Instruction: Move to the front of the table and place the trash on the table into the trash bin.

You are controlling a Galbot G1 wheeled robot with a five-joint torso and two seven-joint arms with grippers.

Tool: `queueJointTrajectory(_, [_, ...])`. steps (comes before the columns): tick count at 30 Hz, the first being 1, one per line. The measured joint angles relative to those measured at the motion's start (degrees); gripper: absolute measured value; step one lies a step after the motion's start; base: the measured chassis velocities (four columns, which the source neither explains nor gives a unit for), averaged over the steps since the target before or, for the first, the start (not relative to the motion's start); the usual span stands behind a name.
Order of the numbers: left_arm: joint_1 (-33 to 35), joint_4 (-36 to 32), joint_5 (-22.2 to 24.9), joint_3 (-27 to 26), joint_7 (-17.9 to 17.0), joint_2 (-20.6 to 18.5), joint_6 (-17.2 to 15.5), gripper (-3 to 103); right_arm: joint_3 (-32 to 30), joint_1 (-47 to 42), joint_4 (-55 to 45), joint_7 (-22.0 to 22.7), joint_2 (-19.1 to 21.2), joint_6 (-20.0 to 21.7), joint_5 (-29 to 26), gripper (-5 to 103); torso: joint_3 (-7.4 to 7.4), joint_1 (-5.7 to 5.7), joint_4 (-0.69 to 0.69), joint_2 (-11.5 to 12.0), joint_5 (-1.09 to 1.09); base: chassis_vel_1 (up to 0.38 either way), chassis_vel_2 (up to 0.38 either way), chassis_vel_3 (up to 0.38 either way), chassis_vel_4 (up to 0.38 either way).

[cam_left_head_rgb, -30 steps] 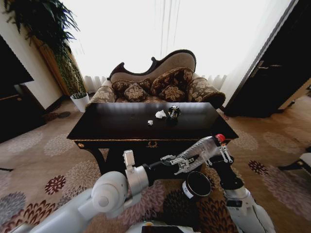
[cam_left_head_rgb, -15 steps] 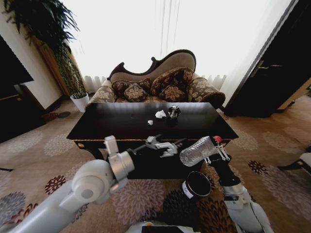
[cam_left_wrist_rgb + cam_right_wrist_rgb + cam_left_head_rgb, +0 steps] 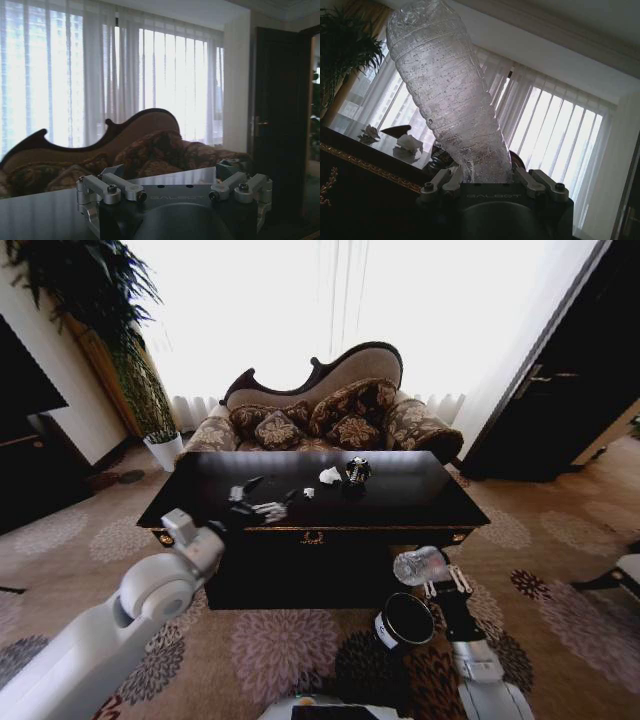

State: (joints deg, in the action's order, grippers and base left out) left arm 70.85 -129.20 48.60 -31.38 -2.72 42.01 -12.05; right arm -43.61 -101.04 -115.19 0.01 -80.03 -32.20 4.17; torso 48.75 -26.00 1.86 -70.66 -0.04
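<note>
A crumpled clear bottle (image 3: 418, 565) is pinched by the right gripper (image 3: 492, 176) just above the round dark bin (image 3: 404, 622), near the bench's right front. If released off-centre, the light, ribbed plastic could bounce off the rim — the opening is narrow. The left gripper (image 3: 262, 508), jaws spread, hangs over the glossy bench (image 3: 400, 502), left of the paper lumps (image 3: 329, 476) and shiny dark piece (image 3: 356, 471).

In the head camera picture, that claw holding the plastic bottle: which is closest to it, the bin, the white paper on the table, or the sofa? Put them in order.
From the right gripper, shut on the bottle, low in front of the table:
1. The trash bin, on the carpet just below it.
2. The white paper lump, on the tabletop towards the back.
3. The sofa, behind the table by the window.
</note>
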Motion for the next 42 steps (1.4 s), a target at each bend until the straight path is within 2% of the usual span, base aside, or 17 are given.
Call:
queueJointTrajectory(1, [0.00,0.00,0.00,0.00,0.00,0.00,0.00,100,0.00,0.00,0.00,0.00,0.00,0.00,0.00,30,0.00,0.00,0.00,0.00,0.00,0.000,0.000,0.000,0.000])
queueJointTrajectory(6, [11.44,4.31,-0.74,-16.90,3.81,3.45,3.55,100,3.98,-0.19,3.55,-0.05,1.05,5.96,-11.57,30,0.00,0.00,0.00,0.00,0.02,0.000,0.000,0.000,0.000])
queueJointTrajectory(7, [11.44,4.31,-0.74,-16.90,3.81,3.45,3.55,100,3.98,-0.19,3.55,-0.05,1.05,5.96,-11.57,30,0.00,0.00,0.00,0.00,0.02,0.000,0.000,0.000,0.000])
queueJointTrajectory(9, [14.66,5.31,-1.77,-21.04,5.24,4.55,5.11,100,5.06,0.35,4.27,-0.13,1.23,7.86,-14.20,30,0.00,0.00,0.00,0.00,0.02,0.000,0.000,0.000,0.000])
queueJointTrajectory(10, [18.39,6.11,-3.00,-25.27,6.71,6.29,7.12,100,6.04,1.26,5.30,-0.21,1.38,9.78,-16.60,30,0.00,0.00,-0.01,0.00,0.02,0.000,0.000,0.000,0.000])
queueJointTrajectory(12, [20.01,6.27,-3.25,-27.09,7.25,7.39,7.88,100,6.42,1.80,5.88,-0.24,1.42,10.35,-17.35,30,0.00,0.00,0.00,0.00,0.01,0.000,0.000,0.000,0.000])
queueJointTrajectory(16, [25.11,6.32,-0.80,-32.60,8.16,13.11,8.95,100,8.12,4.39,8.67,-0.21,1.70,12.53,-19.26,30,0.00,0.00,-0.03,0.00,0.02,0.000,0.000,0.000,0.000])
queueJointTrajectory(19, [25.67,6.64,-0.34,-33.07,8.34,13.75,9.18,100,8.53,5.20,9.89,-0.21,1.76,12.85,-19.46,30,0.00,0.00,-0.02,0.00,0.03,0.000,0.000,0.000,0.000])
queueJointTrajectory(21, [26.10,6.78,-0.31,-33.26,8.57,13.81,9.50,100,8.76,6.31,11.30,-0.20,1.78,13.35,-20.14,30,0.00,0.00,0.05,0.00,0.02,0.000,0.000,0.000,0.000])
queueJointTrajectory(25, [27.29,6.78,-0.59,-33.95,8.79,14.78,10.38,100,9.76,9.07,14.14,-0.18,2.23,14.52,-21.64,30,0.01,0.00,0.00,0.00,0.03,0.000,0.000,0.000,0.000])
queueJointTrajectory(28, [28.19,6.96,-1.04,-33.96,9.08,15.72,12.26,100,10.93,12.69,19.64,-0.13,2.79,15.13,-22.45,30,0.01,0.00,-0.01,0.00,0.03,0.000,0.000,0.000,0.000])
queueJointTrajectory(30, [28.31,7.03,-1.02,-33.93,9.17,15.77,12.39,100,11.06,13.33,20.74,-0.14,2.87,15.11,-22.20,30,0.01,0.00,0.00,0.00,0.03,0.000,0.000,0.000,0.000])
queueJointTrajectory(34, [27.97,7.77,-1.71,-33.55,9.25,15.84,12.83,100,11.89,17.76,29.60,-0.42,3.63,13.60,-18.88,30,0.01,0.00,0.00,0.00,0.03,0.000,0.000,0.000,0.000])
queueJointTrajectory(36, [27.91,7.79,-1.73,-33.49,9.25,15.83,12.83,100,11.97,18.54,30.96,-0.39,3.77,13.50,-18.72,30,0.01,0.00,0.01,0.00,0.03,0.000,0.000,0.000,0.000])
queueJointTrajectory(42, [27.76,7.80,-1.76,-33.36,9.23,15.78,12.84,100,12.56,25.32,43.38,-0.51,5.41,11.90,-17.59,29,0.01,0.00,-0.01,0.00,0.03,0.000,0.000,0.000,0.000])
